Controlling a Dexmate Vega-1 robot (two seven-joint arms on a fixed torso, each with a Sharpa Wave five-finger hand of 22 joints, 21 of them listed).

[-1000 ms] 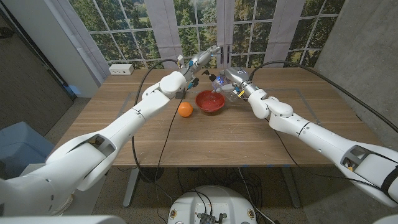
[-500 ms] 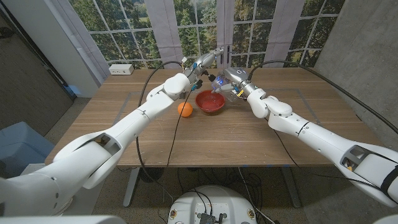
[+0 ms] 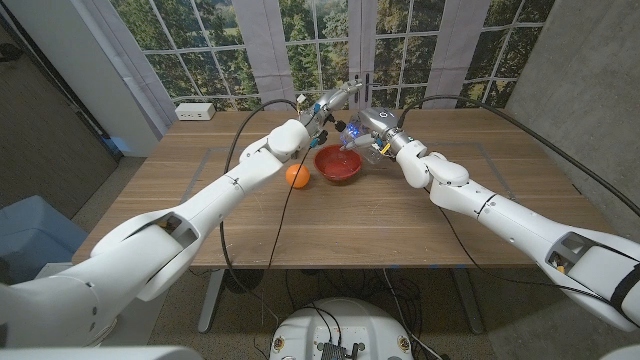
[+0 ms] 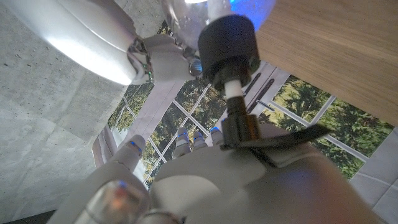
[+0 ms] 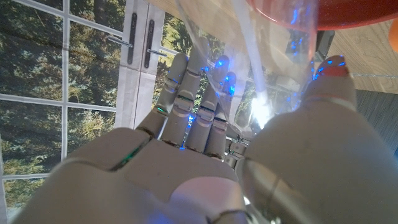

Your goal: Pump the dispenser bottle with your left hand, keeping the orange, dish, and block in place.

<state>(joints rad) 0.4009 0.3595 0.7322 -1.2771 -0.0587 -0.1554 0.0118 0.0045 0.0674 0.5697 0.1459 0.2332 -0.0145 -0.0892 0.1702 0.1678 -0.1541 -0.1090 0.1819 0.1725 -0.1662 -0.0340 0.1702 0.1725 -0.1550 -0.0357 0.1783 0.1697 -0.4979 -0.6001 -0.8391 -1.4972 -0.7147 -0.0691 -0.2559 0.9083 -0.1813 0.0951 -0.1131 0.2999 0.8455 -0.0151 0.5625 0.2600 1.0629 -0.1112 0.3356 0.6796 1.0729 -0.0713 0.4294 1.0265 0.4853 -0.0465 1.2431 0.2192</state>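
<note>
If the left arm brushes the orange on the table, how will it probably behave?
The orange is round and lies loose on the smooth wooden table, so it would likely roll. Nothing appears to touch it; the red bowl stands apart on one side and might stop it there.

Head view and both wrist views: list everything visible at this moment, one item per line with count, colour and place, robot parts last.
dispenser bottle: one, clear with a black pump top, far middle of the table, just behind the dish.
dish: one, red, far middle of the table.
orange: one, orange, just left of the dish, apart from it.
power strip: one, white, far left corner of the table.
table: one, brown wood, in front of tall windows.
block: cannot make it out.
left hand: one, white and grey, on the pump top; the left wrist view shows the pump head against it.
right hand: one, white and grey, its fingers around the bottle's clear body.
</note>
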